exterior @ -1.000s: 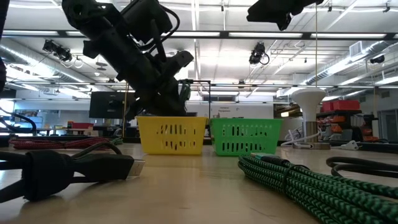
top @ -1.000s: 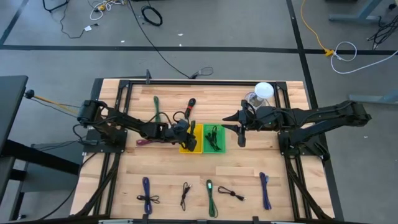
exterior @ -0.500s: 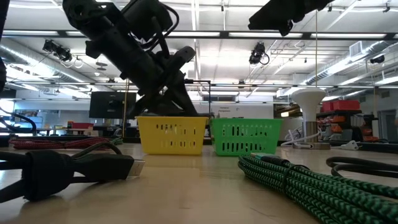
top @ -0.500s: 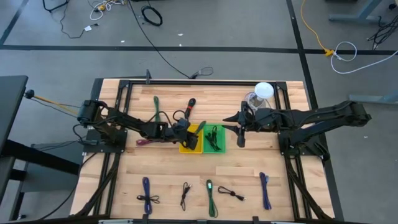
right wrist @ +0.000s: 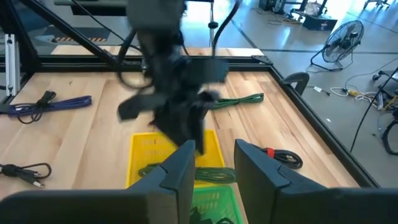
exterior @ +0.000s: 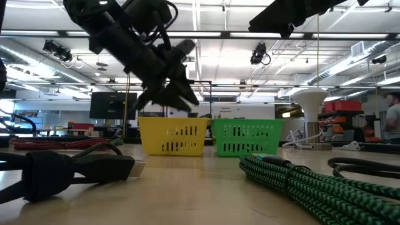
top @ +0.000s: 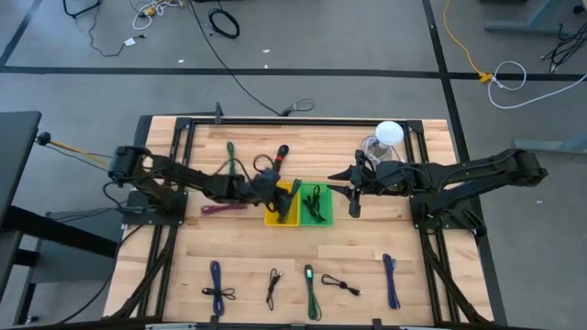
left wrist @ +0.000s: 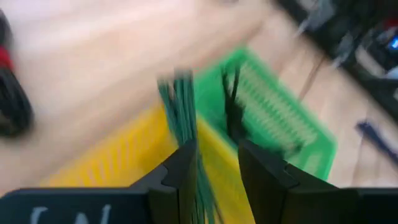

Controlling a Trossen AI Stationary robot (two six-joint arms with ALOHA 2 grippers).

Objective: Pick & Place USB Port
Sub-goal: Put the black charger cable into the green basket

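Left gripper risen, green cable in yellow basket below

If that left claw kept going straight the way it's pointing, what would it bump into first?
Most likely the green cable lying in the yellow basket: the left gripper looks straight onto it, jaws apart, with the basket's wall just behind. The green basket sits beyond. The wrist view is blurred, so depth is uncertain.

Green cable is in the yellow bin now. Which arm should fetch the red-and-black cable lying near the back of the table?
Left. The left gripper hangs open over the yellow bin, close to the red-and-black cable; the right gripper waits beyond the green bin.
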